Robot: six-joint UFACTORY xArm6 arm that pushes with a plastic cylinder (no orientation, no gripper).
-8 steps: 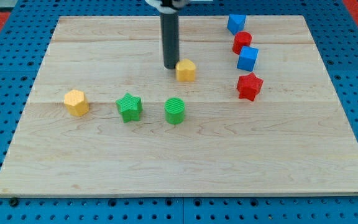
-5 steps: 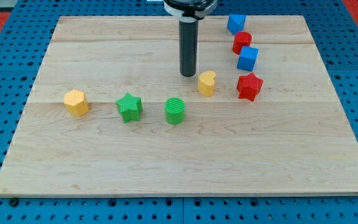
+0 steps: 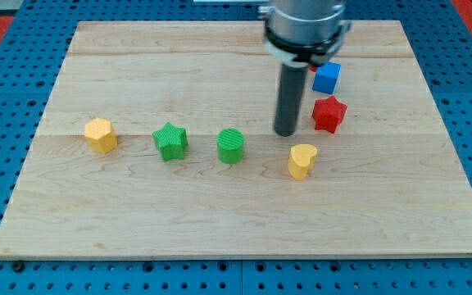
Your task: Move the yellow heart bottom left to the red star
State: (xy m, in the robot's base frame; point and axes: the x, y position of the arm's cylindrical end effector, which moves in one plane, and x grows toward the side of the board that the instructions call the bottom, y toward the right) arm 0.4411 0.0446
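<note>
The yellow heart (image 3: 302, 161) lies on the wooden board, below and to the left of the red star (image 3: 329, 114). My tip (image 3: 285, 133) stands just above and left of the heart, a short gap away, and left of the red star. The rod rises toward the view's top and hides part of the blocks behind it.
A green cylinder (image 3: 231, 146), a green star (image 3: 170, 141) and a yellow hexagon (image 3: 100, 135) lie in a row to the left. A blue cube (image 3: 326, 77) sits above the red star, partly behind the arm. The board's edge (image 3: 244, 257) runs along the bottom.
My tip has moved right and down the view. The yellow heart has slid from the board's upper middle down and right, to below-left of the red star.
</note>
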